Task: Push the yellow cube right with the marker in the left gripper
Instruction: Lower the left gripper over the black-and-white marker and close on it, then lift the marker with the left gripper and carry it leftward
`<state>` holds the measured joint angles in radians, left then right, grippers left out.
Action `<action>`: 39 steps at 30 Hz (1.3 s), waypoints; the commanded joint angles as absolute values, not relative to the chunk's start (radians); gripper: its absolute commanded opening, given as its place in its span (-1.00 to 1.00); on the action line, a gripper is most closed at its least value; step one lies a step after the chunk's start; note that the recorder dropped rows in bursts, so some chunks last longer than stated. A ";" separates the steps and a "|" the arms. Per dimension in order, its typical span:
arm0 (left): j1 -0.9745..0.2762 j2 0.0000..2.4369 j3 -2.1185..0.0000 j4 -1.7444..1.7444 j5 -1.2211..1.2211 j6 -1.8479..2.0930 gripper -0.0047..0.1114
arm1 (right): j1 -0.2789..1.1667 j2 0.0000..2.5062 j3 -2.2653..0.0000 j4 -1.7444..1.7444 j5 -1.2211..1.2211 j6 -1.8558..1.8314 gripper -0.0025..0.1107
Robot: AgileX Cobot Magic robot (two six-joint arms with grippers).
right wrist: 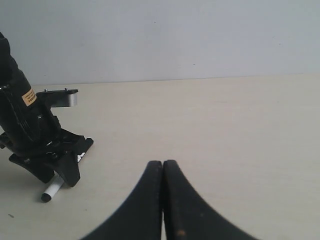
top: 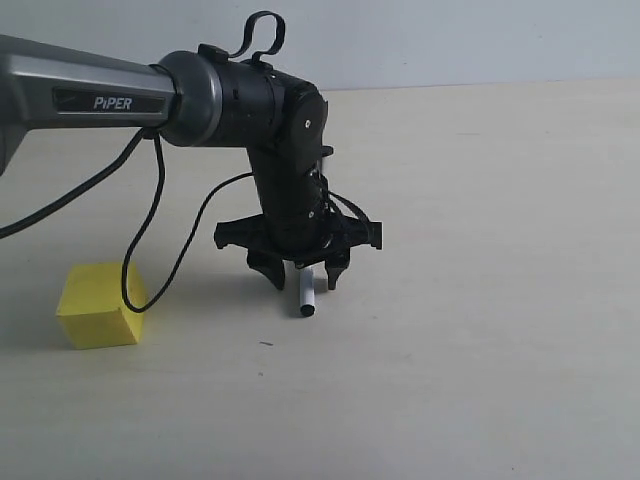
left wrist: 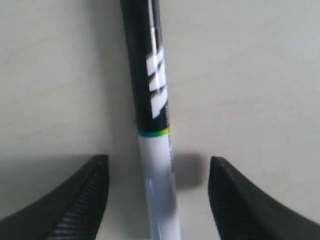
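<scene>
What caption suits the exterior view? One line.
Left gripper, jaws open, straddles the marker; yellow cube sits apart at left.

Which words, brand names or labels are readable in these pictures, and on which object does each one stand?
"PiPER": white letters on a dark strip on the grey left arm.
Marker: white letters on its black label, too blurred and too close to read.
Orange sticker on the same arm, seen in the right wrist view: dark print, too small to read.
No other text is visible.
</scene>
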<state>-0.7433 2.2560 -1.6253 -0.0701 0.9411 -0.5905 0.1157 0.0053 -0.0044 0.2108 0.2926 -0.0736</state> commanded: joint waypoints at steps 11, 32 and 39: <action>-0.749 2.260 -1.631 -0.070 0.934 -0.625 0.08 | 0.117 0.000 0.000 0.210 0.286 -0.077 -0.96; -0.749 2.300 -1.631 -0.073 0.937 -0.602 -0.71 | 0.117 0.000 0.000 0.210 0.286 -0.077 -0.96; -0.749 2.267 -1.642 -0.075 0.918 -0.481 -0.92 | 0.117 0.000 0.000 0.210 0.286 -0.077 -0.96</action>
